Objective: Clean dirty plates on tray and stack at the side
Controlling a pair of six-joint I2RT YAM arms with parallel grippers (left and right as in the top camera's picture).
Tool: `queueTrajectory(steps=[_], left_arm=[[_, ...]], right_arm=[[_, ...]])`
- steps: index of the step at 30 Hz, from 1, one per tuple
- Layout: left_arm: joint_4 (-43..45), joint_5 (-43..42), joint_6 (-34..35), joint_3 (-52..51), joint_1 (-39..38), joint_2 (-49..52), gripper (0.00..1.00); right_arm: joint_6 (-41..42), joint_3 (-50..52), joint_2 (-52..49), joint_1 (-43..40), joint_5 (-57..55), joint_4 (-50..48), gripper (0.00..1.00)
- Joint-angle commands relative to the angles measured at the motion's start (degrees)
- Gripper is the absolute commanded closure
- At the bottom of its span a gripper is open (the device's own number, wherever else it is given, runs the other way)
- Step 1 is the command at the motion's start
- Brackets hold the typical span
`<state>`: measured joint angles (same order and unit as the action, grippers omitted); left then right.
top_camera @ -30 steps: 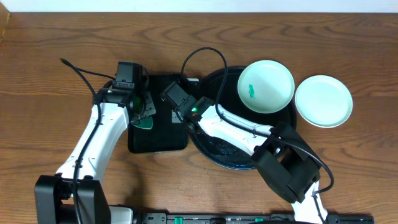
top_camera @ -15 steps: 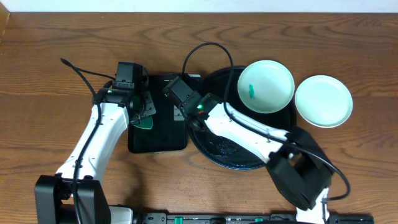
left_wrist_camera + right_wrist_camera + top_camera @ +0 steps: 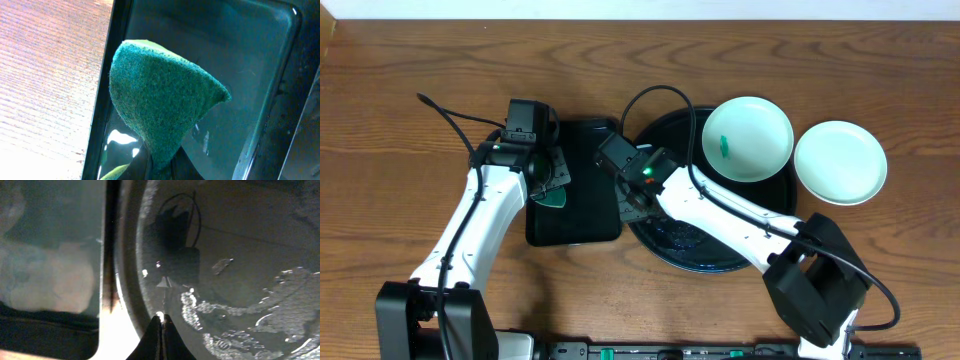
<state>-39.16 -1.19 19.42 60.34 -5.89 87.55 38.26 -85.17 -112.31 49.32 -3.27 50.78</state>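
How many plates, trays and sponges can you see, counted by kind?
Plates: 2 (smeared plate on the round tray, clean plate beside it)
Trays: 2 (round tray, rectangular tray)
Sponges: 1 (green sponge)
Total: 5

Two plates are in view: one smeared plate [image 3: 747,138] and one clean plate [image 3: 840,162]. There is one round tray [image 3: 685,250], one rectangular tray [image 3: 570,220] and one green sponge [image 3: 160,110].

No writing, label or number seems readable on the tray [image 3: 670,245] or plates [image 3: 748,138] in these dim views.
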Motion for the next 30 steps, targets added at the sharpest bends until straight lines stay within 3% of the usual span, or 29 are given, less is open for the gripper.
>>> queueTrajectory(steps=[1,3,7,13,30], left_arm=[[0.0,0.1,-0.7,-0.2,0.0,-0.3,0.92],[0.0,0.1,-0.8,-0.2,0.0,-0.3,0.92],[0.0,0.1,-0.8,-0.2,0.0,-0.3,0.93],[0.0,0.1,-0.7,-0.2,0.0,-0.3,0.93],[0.0,0.1,-0.8,-0.2,0.0,-0.3,0.93]], right_arm=[[-1.1,0.2,1.0,2.1,2.1,0.0,0.99],[-1.1,0.2,1.0,3.2,2.0,0.0,0.99],[-1.1,0.2,0.7,5.2,1.6,0.2,0.89],[-1.1,0.5,0.2,6.2,-1.9,0.4,0.99],[-1.1,2.0,-1.3,6.9,-3.8,0.2,0.99]])
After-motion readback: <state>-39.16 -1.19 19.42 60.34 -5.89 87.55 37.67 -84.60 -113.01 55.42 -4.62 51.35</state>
